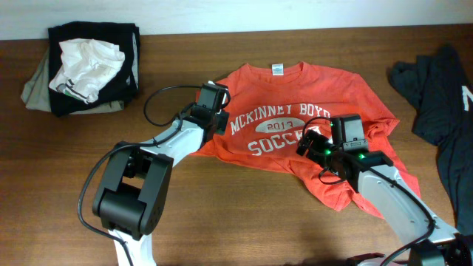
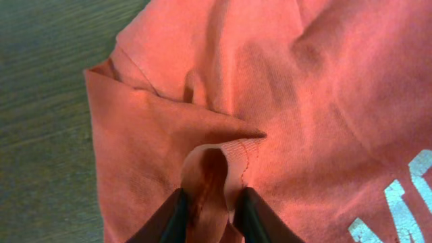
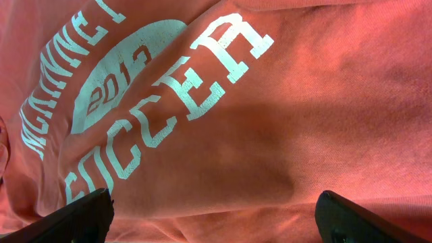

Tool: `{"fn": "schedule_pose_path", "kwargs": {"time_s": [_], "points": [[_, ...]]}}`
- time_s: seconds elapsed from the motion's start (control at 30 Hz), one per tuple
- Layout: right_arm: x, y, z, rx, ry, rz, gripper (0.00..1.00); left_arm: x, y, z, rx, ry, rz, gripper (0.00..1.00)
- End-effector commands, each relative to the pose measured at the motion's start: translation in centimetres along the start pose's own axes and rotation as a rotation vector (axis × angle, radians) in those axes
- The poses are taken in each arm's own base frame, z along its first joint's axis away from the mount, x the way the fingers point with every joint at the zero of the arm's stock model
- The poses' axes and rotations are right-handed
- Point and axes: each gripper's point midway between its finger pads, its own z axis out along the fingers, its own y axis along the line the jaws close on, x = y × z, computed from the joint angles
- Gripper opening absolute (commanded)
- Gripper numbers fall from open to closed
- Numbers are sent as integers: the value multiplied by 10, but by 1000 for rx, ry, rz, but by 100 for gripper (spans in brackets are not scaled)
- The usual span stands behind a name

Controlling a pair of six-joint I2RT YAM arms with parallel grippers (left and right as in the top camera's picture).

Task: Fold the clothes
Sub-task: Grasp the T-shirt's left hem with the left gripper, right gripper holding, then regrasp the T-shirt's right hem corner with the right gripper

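1. The T-shirt [image 1: 295,89] lies chest-up on the table [image 1: 222,214], right of centre. Its neck label [image 1: 277,69] is at the far edge and the white lettering [image 3: 169,115] is readable.
2. The left hand [image 2: 212,219] is clenched on the cloth. A narrow loop of hemmed edge, apparently the sleeve on that side, stands pinched between its two fingers [image 2: 177,217]. The cloth around the pinch is drawn into ridges.
3. The right hand [image 3: 214,206] is released, its fingers spread wide with nothing between them. It sits low over the chest print near "SOCCER". Whether the tips touch the fabric cannot be told.
4. Lie of the garment: the upper body is fairly flat. The lower part runs off skewed toward the near right and looks rumpled beside the right arm. No side has a crisp edge.
5. Progress, as judged: early. The shirt is spread and roughly face-up, but no finished fold shows. At most, the first sleeve fold is being started on the left side.
6. Left to do: smooth the lower hem, bring both sides in, then double the body over. The lettering in full view suggests none of this is done.
7. Also on the table: a pile of dark and white clothes [image 1: 85,63] at the far left and a dark garment [image 1: 436,96] at the right edge, both apart from the T-shirt.
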Motion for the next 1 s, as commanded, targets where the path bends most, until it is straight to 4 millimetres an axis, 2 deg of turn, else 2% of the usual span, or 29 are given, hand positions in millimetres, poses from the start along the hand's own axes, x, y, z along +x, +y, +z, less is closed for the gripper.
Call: {"fn": "schedule_pose_path", "kwargs": {"time_s": [0.0, 0.03, 0.17, 0.2, 0.3, 0.33, 0.4, 0.47, 0.53, 0.6, 0.7, 0.77, 0.83, 0.9, 0.97], "points": [[1, -3, 2, 20, -3, 0, 99, -19, 10, -8, -44, -46, -14, 7], [1, -3, 2, 20, -3, 0, 99, -26, 16, -14, -72, -64, -19, 1], [1, -3, 2, 20, -3, 0, 99, -52, 38, -41, -130, -141, -66, 1], [1, -3, 2, 20, -4, -1, 99, -58, 49, -50, -160, -162, -101, 1], [0, -3, 2, 19, -9, -78, 99, -71, 101, -76, -271, -219, -202, 1], [-1, -2, 2, 17, -10, -80, 99, -69, 132, -83, -337, -223, -249, 1], [0, -1, 2, 11, -6, -80, 99, -61, 159, -84, -379, -208, -293, 1], [2, 1, 2, -2, 2, -80, 99, -40, 193, -83, -426, -154, -363, 1], [6, 15, 1, -77, 30, -112, 98, -19, 219, -85, -462, -107, -447, 1], [16, 42, -3, -221, 72, -228, 99, 0, 244, -88, -501, -79, -552, 1], [38, 74, -8, -350, 111, -407, 99, 18, 263, -91, -531, -47, -634, 1], [55, 92, -12, -385, 130, -504, 99, 25, 266, -92, -539, -26, -642, 1], [77, 109, -17, -414, 189, -488, 99, 27, 266, -92, -540, -15, -641, 1], [96, 111, -17, -381, 244, -415, 99, 30, 265, -92, -543, -3, -639, 1], [96, 91, -9, -221, 223, -305, 99, 34, 268, -94, -561, 9, -646, 1]]}}
